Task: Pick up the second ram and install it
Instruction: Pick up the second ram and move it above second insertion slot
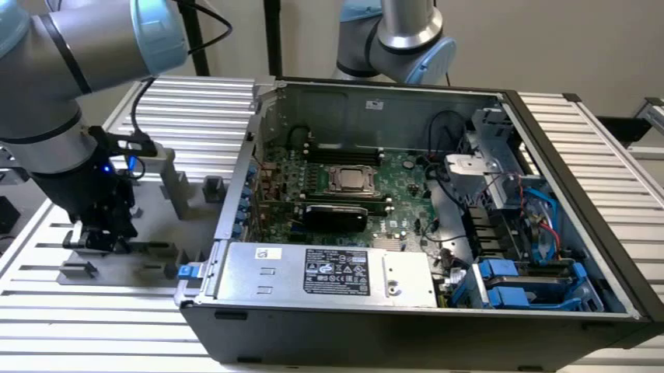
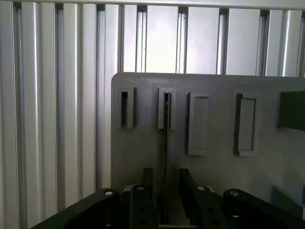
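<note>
The second ram (image 2: 165, 143) shows edge-on as a thin dark strip. It stands upright on the grey holder plate (image 2: 143, 157), its far end in a slotted grey holder block (image 2: 167, 114). My gripper (image 2: 165, 183) straddles its near end, one black finger (image 2: 147, 191) on each side with a small gap to the strip, so it is open. In the exterior view my gripper (image 1: 99, 233) hangs low over the holder plate (image 1: 124, 260), on the exterior view's left of the open computer case (image 1: 415, 311). The motherboard (image 1: 400, 190) with its CPU socket (image 1: 351, 180) lies inside the case.
More grey holder blocks (image 2: 198, 124) (image 2: 246, 125) (image 2: 125, 109) stand on the plate, with a dark part (image 2: 291, 110) at its edge. The slatted metal table (image 1: 197, 101) surrounds the case. A power supply (image 1: 332, 272) and cables (image 1: 518, 210) fill the case's near and right side. A second arm (image 1: 400, 39) stands behind.
</note>
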`<state>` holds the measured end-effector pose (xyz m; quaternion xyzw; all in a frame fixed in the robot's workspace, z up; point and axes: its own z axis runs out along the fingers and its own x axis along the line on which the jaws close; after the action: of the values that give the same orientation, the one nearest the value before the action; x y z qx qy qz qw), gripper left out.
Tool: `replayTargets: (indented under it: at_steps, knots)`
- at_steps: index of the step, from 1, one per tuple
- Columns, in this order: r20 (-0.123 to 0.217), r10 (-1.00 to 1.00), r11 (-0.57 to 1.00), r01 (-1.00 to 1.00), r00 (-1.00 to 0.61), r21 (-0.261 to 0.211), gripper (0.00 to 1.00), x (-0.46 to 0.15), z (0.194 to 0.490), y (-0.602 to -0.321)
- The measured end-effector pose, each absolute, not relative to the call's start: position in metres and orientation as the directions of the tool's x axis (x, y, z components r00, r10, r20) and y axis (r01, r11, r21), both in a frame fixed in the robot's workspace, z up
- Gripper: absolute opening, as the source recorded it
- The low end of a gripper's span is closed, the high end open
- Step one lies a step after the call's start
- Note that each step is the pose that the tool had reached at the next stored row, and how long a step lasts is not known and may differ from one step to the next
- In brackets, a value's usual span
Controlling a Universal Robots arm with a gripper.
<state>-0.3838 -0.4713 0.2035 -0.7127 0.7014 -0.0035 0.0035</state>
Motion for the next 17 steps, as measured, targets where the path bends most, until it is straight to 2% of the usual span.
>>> replayTargets:
  at_steps: [4,16,17]
  knots:
    - [0.000,-1.000,-0.012,-1.000,0.012,0.004,1.00,-0.3843,0.2008,-0.4712]
    - [0.001,-1.000,-0.012,-1.000,0.012,0.004,1.00,-0.3815,0.1970,-0.4711]
    - [0.001,-1.000,-0.012,-1.000,0.012,0.004,0.00,-0.3815,0.1969,-0.4711]
